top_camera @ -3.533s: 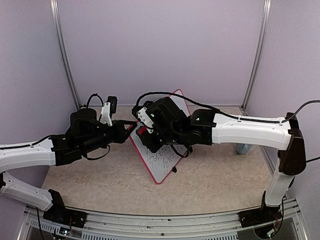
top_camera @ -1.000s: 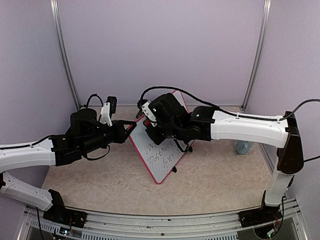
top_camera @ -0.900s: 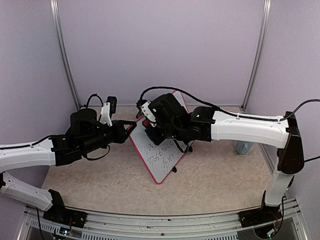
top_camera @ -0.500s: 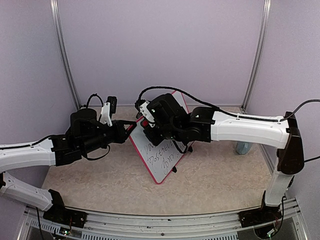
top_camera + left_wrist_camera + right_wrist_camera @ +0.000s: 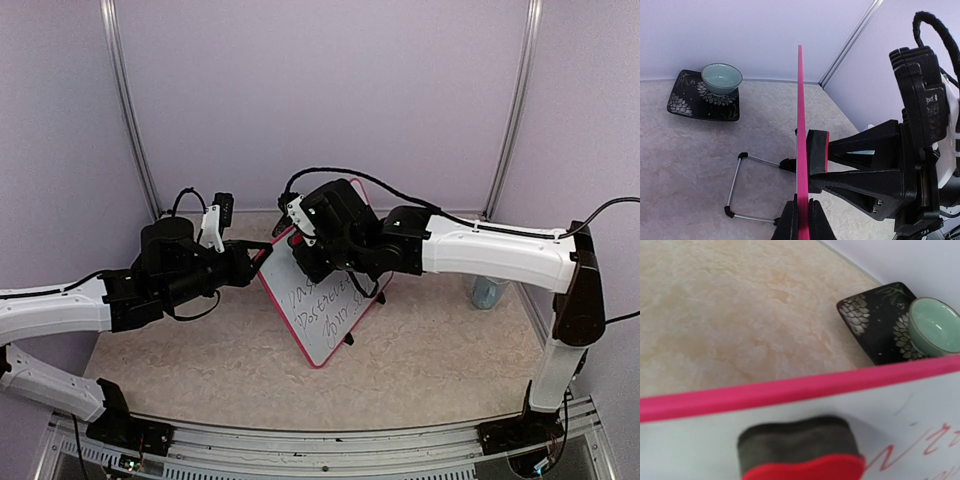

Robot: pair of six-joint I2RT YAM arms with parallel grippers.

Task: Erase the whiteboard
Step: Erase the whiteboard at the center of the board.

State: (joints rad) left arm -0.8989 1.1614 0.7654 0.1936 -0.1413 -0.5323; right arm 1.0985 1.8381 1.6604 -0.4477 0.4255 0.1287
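Pink-framed whiteboard [image 5: 325, 322] pinched by left jaws; right jaws pinch eraser [image 5: 801, 454]; bowl [image 5: 721, 78], plate [image 5: 684, 101] behind.

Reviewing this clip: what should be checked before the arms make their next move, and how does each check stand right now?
1. Board held steady: ok. The left gripper is shut on the whiteboard at its pink edge.
2. Tool in hand: ok. The right gripper is shut on the eraser.
3. Felt on the board face: ok. It sits just below the top frame.
4. Board wiped: not ok. The handwriting covers the lower part.
5. Surroundings: ok. The bowl on its plate stands apart, behind the board.
6. Even contact across the felt: cannot tell.
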